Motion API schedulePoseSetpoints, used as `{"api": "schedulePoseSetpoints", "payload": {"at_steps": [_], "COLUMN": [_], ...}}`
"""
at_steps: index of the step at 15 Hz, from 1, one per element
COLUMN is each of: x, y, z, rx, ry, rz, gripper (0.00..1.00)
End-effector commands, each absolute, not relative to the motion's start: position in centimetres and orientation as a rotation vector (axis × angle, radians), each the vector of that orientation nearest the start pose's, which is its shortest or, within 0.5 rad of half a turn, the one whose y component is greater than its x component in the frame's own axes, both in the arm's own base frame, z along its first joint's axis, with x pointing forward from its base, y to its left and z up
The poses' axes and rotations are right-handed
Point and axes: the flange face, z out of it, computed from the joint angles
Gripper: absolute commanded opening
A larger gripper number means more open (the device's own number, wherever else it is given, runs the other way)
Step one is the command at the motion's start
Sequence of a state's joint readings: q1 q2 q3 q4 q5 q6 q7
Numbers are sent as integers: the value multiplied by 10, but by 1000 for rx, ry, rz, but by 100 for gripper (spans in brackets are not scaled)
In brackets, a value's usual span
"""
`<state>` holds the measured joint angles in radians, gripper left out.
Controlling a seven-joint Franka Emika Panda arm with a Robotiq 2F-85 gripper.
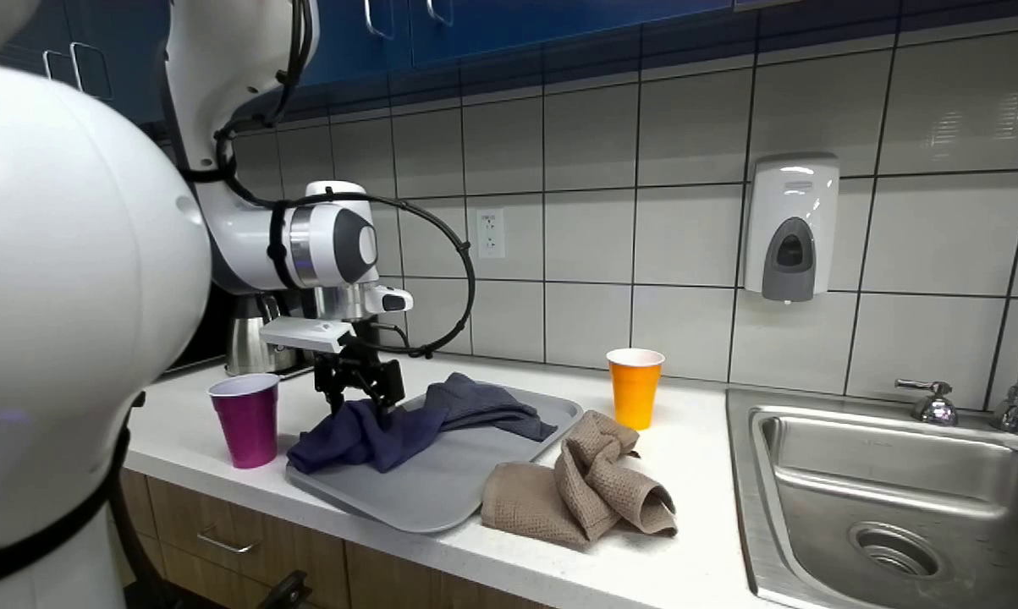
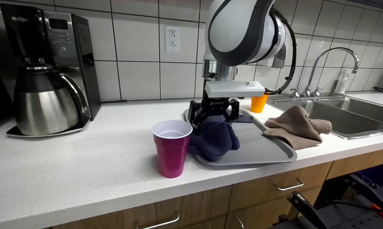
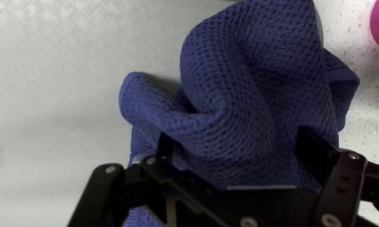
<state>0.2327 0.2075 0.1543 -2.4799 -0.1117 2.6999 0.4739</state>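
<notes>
The jointed two-fingered pincer (image 2: 213,122) was black. Right beneath it, a crumpled navy cloth (image 3: 255,94) showed an all-over waffle weave of small dark dimples. Lower under the pincer, the flat rectangular grey tray (image 3: 66,94) bore a basketweave pattern. Near the pincer were a crumpled slate-grey cloth (image 1: 496,410) and a tapered magenta plastic cup (image 2: 172,156), white inside. Farther from it were a white-rimmed tapered orange cup (image 1: 635,393) and a rumpled brown waffle-textured cloth (image 1: 593,482).
</notes>
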Motion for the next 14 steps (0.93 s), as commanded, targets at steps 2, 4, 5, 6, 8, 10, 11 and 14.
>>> {"api": "schedulePoseSetpoints", "payload": {"at_steps": [2, 4, 5, 6, 8, 10, 11, 14], "x": [445, 446, 446, 447, 446, 445, 445, 442], "y": [185, 183, 182, 181, 180, 179, 180, 179], "z": [212, 216, 217, 219, 222, 224, 225, 228], "rx": [-3154, -3154, -3154, -3153, -3154, -3154, -3154, -3154], "ry": [-3, 1, 5, 8, 12, 13, 12, 11], "rz": [-43, -47, -51, -54, -59, -56, -53, -46], "gripper": [74, 58, 49, 42, 27, 11, 3, 0]}}
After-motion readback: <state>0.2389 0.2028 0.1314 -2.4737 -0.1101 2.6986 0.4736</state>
